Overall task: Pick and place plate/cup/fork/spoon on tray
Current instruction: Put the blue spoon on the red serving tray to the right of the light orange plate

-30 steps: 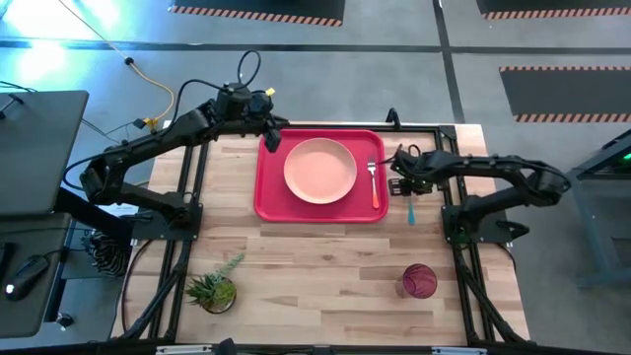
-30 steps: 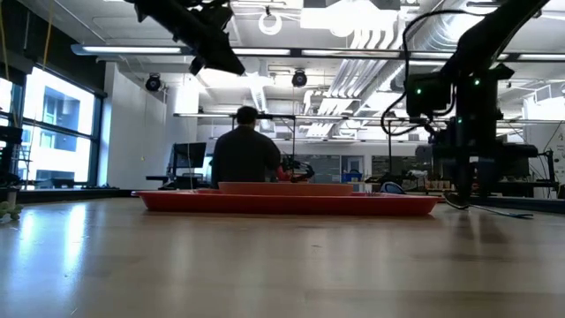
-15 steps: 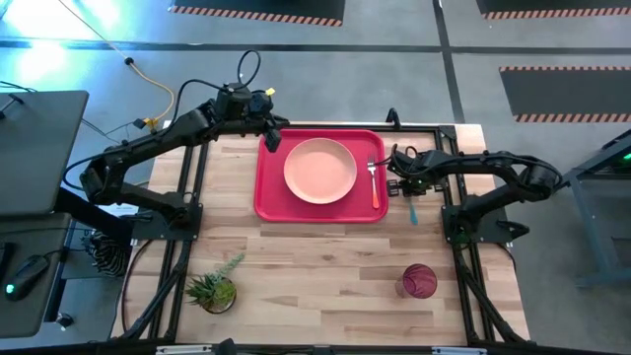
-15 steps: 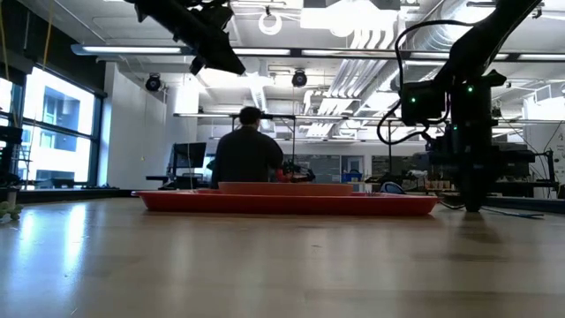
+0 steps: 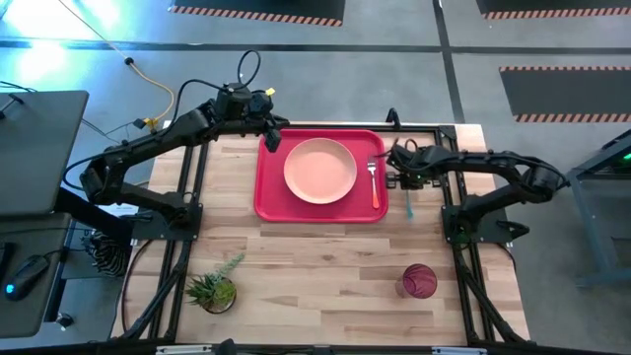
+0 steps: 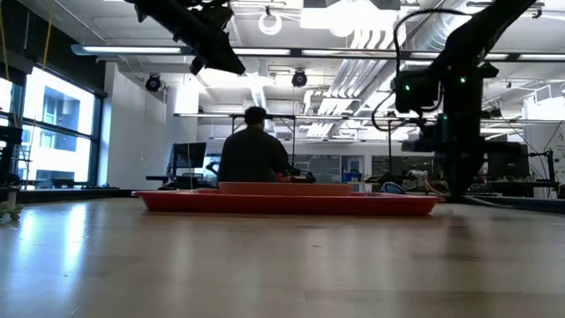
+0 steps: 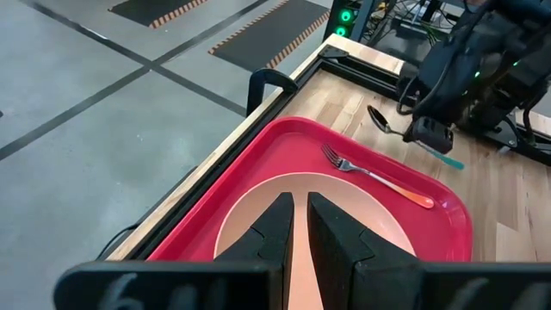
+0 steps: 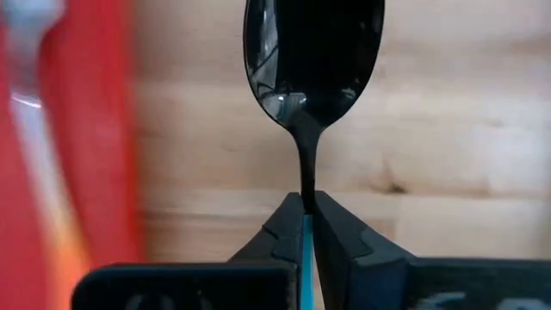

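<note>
The red tray [image 5: 266, 187] lies at the table's far middle, and the pink plate [image 5: 320, 170] lies flat in it. The orange-handled fork [image 5: 375, 183] lies in the tray to the right of the plate. Just right of the tray is the spoon [image 8: 314, 60], its blue handle [image 5: 409, 204] pointing toward the near edge, with my right gripper [image 5: 402, 180] shut on it. The dark-red cup [image 5: 418, 281] stands upright at the near right. My left gripper [image 7: 298, 231] hangs shut and empty above the tray's far-left part, over the plate's rim. My right gripper pinches the spoon between its two fingers where the dark metal neck meets the blue handle [image 8: 306, 226]. The fingers point down from above and lie across the spoon. The bowl sticks out beyond the fingertips. Whether the spoon is clear of the table I cannot tell.
A small potted plant [image 5: 212, 289] stands near the front left. Bare wood lies between the tray and the table's near edge. In the low view a person [image 6: 254, 155] sits in the room behind the tray. Black frame rails [image 5: 454, 212] run along the table's sides.
My right gripper has shut on the spoon, its fingers standing apart a second ago and together now. It has shifted a little toward the far edge, and the blue handle has moved with it. The left arm has kept still.
</note>
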Available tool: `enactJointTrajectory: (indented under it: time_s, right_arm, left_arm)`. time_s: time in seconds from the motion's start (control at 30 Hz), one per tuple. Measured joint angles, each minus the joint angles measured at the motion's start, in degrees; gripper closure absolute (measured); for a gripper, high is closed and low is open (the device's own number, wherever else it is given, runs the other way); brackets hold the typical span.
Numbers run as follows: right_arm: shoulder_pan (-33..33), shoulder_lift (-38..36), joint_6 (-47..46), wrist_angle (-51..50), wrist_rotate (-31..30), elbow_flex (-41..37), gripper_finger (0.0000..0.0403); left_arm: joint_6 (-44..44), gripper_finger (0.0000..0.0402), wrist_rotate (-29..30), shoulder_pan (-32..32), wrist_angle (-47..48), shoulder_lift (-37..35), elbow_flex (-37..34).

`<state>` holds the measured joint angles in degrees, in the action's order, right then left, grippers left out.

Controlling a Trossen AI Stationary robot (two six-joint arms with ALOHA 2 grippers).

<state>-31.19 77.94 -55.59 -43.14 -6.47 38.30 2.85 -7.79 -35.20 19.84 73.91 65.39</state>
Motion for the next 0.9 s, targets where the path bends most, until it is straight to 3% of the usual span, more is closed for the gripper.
enactJointTrajectory:
  time_s: [0.27,0.6,0.9]
  right_arm:
    - [0.1,-0.4,-0.4,-2.5,-0.3,8.4,0.0401]
    - [0.1,-0.4,-0.3,-1.7,-7.7,21.2,0.0402]
    - [0.1,-0.4,2.0,6.8,-10.0,26.2,0.0402]
  left_arm:
    - [0.0,0.0373,0.0,0.0,0.0,0.0,0.0]
    - [0.0,0.0373,0.0,0.0,0.0,0.0,0.0]
    - [0.0,0.0374,0.0,0.0,0.0,0.0,0.0]
